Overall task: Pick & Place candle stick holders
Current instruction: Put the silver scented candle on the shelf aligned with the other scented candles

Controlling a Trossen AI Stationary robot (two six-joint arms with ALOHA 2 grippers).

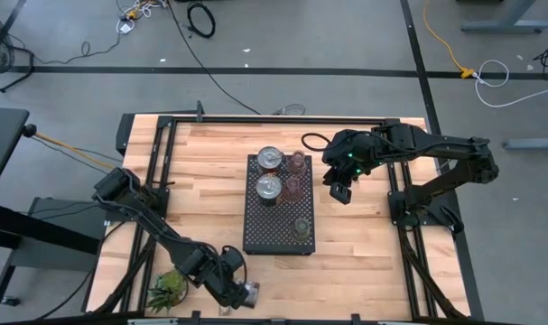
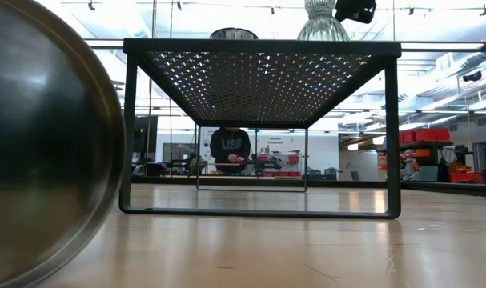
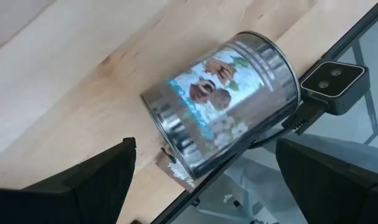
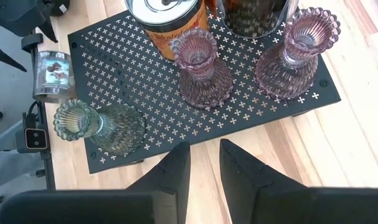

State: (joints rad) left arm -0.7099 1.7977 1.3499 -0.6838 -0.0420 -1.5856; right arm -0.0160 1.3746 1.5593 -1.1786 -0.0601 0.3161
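Observation:
A black perforated tray (image 1: pixel 278 239) stands raised on legs at mid-table. On it stand two silvery metal holders (image 1: pixel 270 158) (image 1: pixel 269 188), two pink glass holders (image 4: pixel 201 65) (image 4: pixel 294 56) and an olive-green glass holder (image 4: pixel 101 127). A third silvery holder (image 3: pixel 223 118), with a picture label, lies on its side at the table's near edge. My left gripper (image 3: pixel 204 168) hangs open over it, a finger on either side and apart from it. My right gripper (image 4: pixel 204 152) hovers right of the tray, its fingers a narrow gap apart with nothing between them.
A spiky green plant (image 1: pixel 168 289) sits at the near left corner, close to my left arm. The low camera (image 3: pixel 332 84) is mounted on the table's near edge beside the lying holder. Bare wood lies left and right of the tray. A person stands far behind the table (image 2: pixel 230 148).

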